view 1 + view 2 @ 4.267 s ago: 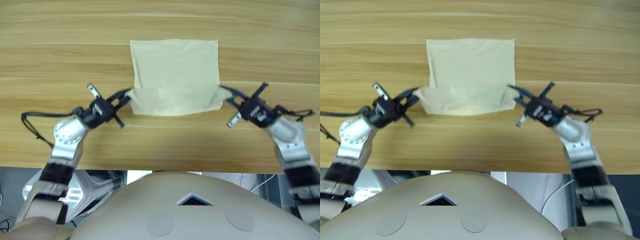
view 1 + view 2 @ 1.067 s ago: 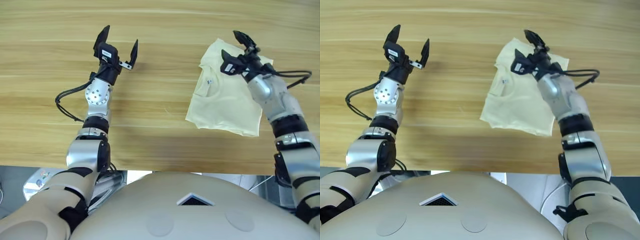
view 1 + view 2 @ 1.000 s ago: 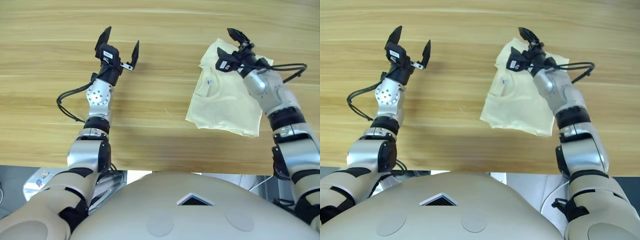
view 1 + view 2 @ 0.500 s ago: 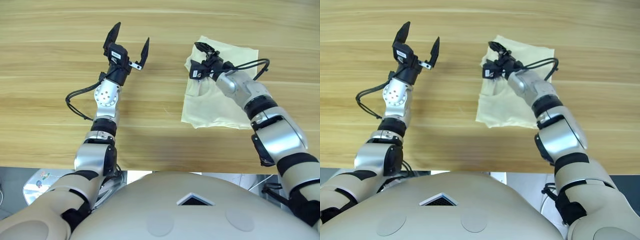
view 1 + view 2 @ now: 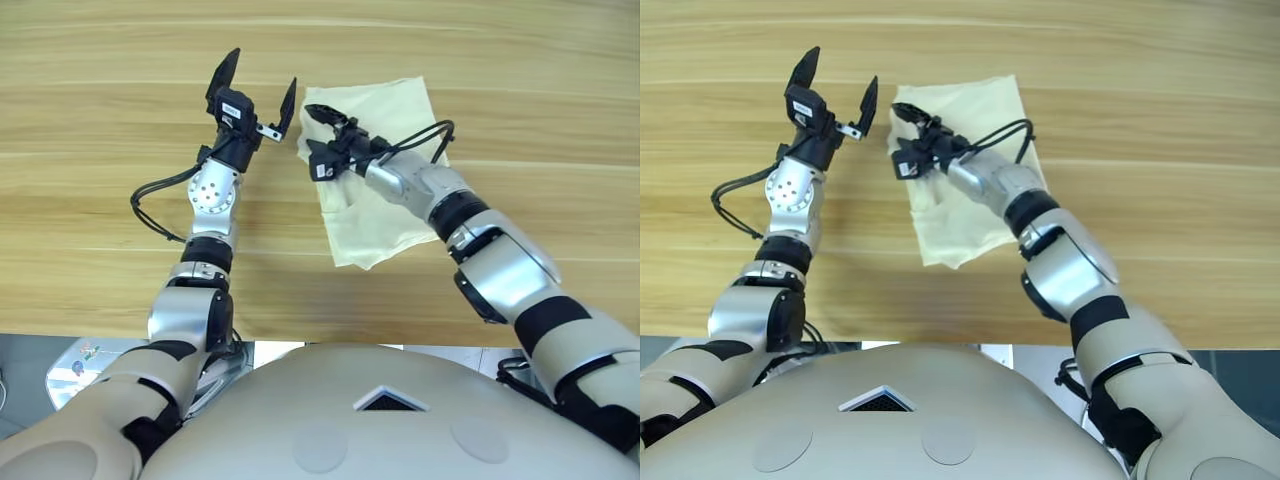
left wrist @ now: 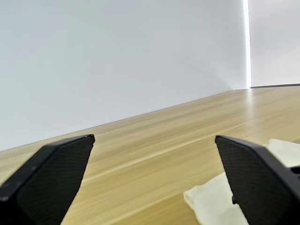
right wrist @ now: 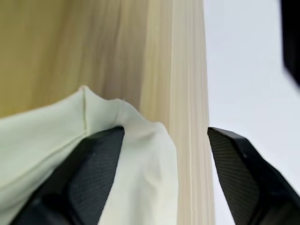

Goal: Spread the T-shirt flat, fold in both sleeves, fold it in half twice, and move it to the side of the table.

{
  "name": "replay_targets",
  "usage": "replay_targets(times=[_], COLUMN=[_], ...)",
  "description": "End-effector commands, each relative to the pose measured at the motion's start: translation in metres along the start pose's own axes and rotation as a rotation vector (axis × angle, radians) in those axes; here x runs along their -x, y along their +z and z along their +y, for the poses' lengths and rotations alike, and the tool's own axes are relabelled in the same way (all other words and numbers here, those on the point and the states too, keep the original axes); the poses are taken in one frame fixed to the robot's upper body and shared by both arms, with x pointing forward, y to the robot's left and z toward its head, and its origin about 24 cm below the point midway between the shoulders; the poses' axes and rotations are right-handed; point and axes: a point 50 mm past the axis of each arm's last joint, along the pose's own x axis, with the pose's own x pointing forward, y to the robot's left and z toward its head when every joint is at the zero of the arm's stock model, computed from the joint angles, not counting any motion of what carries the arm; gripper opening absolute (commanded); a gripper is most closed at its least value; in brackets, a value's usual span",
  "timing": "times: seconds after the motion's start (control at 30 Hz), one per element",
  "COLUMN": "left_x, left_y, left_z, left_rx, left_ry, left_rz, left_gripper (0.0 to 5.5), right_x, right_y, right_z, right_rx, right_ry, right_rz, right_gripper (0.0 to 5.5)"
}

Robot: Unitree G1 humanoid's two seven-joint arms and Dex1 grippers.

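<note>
The pale yellow T-shirt (image 5: pixel 372 228) lies folded into a narrow, skewed rectangle on the wooden table (image 5: pixel 90 150), near its middle. My right gripper (image 5: pixel 322 135) sits at the shirt's far left corner. In the right wrist view its fingers stand apart, and the corner of the cloth (image 7: pixel 70 150) lies between them and drapes over one finger (image 7: pixel 93 178). My left gripper (image 5: pixel 256 85) is held up just left of that corner, open, with nothing between its fingers. The same corner (image 6: pixel 211 201) also appears in the left wrist view.
Bare wood stretches to the left, the right and the far side of the shirt. The table's near edge (image 5: pixel 300 340) runs just in front of me. A white wall (image 6: pixel 117 56) rises behind the table.
My right gripper has swept left from the table's right side, pulling the shirt with it and turning it. The left gripper rose slightly and now stands beside the shirt's corner.
</note>
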Motion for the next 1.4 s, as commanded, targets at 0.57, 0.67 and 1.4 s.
replay_targets(times=[0.57,0.67,1.4], left_x=[0.151,0.161,0.111], left_y=[0.000,0.013,0.002], left_z=[-0.011,-0.027,-0.079], left_rx=[-0.934,-0.911,-0.877], left_ry=[-0.791,-0.947,-1.305], left_rz=[0.257,0.217,-0.026], left_gripper=[4.78,4.78,4.78], right_x=[0.316,0.294,0.231], right_y=[-0.114,-0.099,-0.068], right_z=[0.013,0.020,0.021], right_rx=[0.077,0.086,0.168], right_ry=[0.116,0.197,0.376], right_rz=[0.513,0.364,-0.025], right_gripper=[3.31,3.31,3.31])
